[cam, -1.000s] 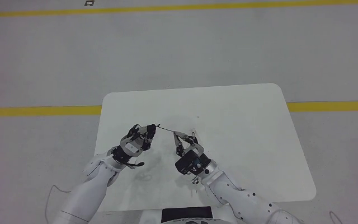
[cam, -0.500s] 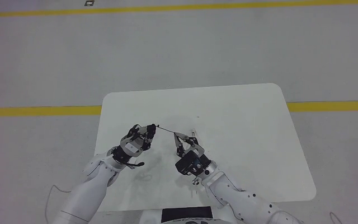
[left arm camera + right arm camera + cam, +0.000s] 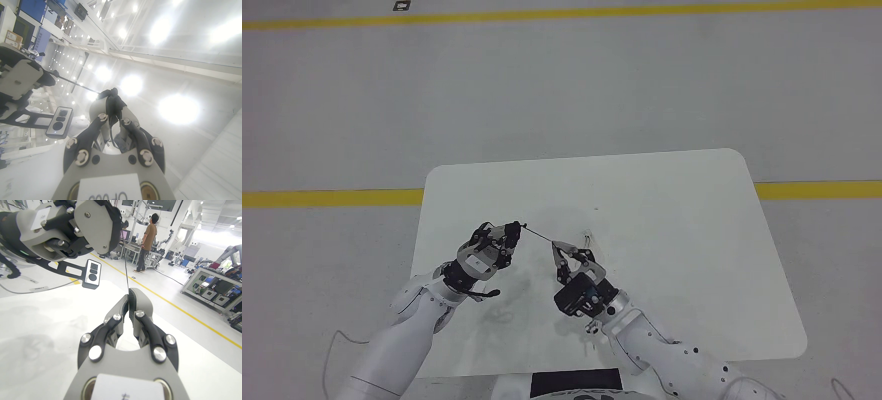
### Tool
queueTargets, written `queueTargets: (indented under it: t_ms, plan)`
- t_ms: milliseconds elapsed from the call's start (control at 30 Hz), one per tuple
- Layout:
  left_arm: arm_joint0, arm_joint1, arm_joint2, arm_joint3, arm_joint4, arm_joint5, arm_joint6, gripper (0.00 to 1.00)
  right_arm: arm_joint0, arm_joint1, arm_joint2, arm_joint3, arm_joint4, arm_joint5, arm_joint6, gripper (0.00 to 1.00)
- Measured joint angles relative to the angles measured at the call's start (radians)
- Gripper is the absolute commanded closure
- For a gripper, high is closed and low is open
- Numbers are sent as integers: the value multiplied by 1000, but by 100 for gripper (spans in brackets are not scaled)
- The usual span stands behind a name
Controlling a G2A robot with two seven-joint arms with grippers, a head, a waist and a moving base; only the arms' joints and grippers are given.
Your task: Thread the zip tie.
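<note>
The zip tie (image 3: 126,271) is held taut above the table (image 3: 692,220), pinched by the clenched left gripper (image 3: 111,94) and right gripper (image 3: 129,294), evidently so that one end can be steered for threading.

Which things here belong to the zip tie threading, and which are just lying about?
Belongs to the job:
zip tie, stretched between the tools
left tool, shut on it
right tool, shut on it

Just there:
white table underneath
yellow floor line
workbenches in the room behind
</note>
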Motion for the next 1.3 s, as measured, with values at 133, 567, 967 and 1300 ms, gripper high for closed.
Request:
queueTargets:
  t_ms: [133,567,967,1300]
  plan:
    - [0,0,0,0,0,0,0,100,-4,2,-2,3,0,0,8,100]
    - [0,0,0,0,0,0,0,100,-51,2,26,-20,0,0,44,0]
    - [-7,0,0,-11,11,1,7,100,-73,-3,69,-33,125,-20,16,0]
    - [-27,21,-84,-78,94,65,-134,100,-159,7,233,-41,497,-182,-18,0]
